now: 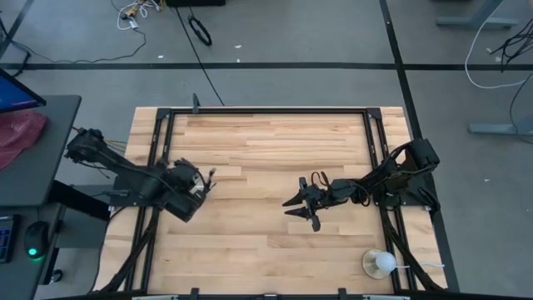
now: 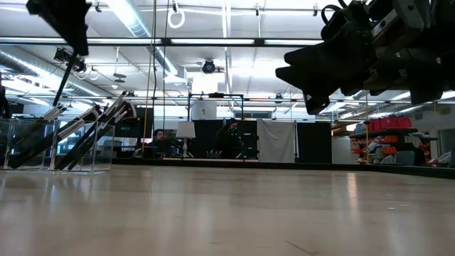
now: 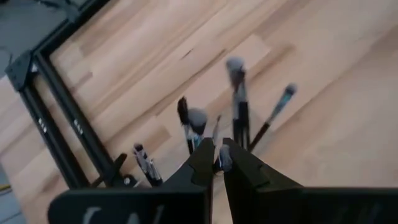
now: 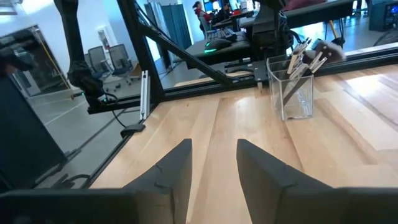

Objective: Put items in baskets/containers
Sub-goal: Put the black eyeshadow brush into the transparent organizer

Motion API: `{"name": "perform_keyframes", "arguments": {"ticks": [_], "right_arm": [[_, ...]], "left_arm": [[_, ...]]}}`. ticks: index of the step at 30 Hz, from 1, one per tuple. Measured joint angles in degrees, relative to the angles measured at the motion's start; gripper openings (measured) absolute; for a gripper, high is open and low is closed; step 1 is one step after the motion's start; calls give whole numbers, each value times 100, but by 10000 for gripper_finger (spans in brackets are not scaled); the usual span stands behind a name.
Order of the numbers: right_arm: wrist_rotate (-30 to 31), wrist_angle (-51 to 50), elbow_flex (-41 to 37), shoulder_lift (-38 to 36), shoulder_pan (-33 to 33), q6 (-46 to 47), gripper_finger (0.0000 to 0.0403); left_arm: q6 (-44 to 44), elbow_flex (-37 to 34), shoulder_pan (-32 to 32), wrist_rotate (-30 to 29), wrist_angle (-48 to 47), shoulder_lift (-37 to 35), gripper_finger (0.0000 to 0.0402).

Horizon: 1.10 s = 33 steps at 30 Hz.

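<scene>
The clear holder (image 2: pixel 57 146) stands on the table's left part, with several slim dark makeup brushes (image 2: pixel 99 124) leaning in it, tufts up; it also shows in the right wrist view (image 4: pixel 292 93). My left gripper (image 3: pixel 217 163) hovers right above the holder (image 1: pixel 200 185), shut on one more brush (image 2: pixel 64 80). The other brushes' tufts (image 3: pixel 235 68) show below its fingers. In the high view the arm hides most of the holder. My right gripper (image 1: pixel 298 208) is open, held above the table's middle right, and touches nothing (image 4: pixel 214 158). My left gripper pinches a slim makeup brush between its two fingers (image 3: pixel 202 163), which come from above and point down. Its end shows in the narrow gap (image 3: pixel 225 159). The brush hangs slanting below the fingers, its handle (image 2: pixel 62 84) reaching down toward the holder's mouth; where its lower end rests is hidden.
A white round ball with a stick (image 1: pixel 379 263) lies by the table's near right corner. Black frame rails (image 1: pixel 266 111) run along the table's edges. Bare wood lies between the two grippers. People sit in the room beyond the far edge (image 2: pixel 160 139).
</scene>
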Motion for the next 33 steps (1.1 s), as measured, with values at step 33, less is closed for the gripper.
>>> {"name": "perform_keyframes", "arguments": {"ticks": [33], "right_arm": [[-18, -4, 0, 0, 2, -4, 127]], "left_arm": [[-281, -1740, 406, 667, 1508, 2, 114]]}}
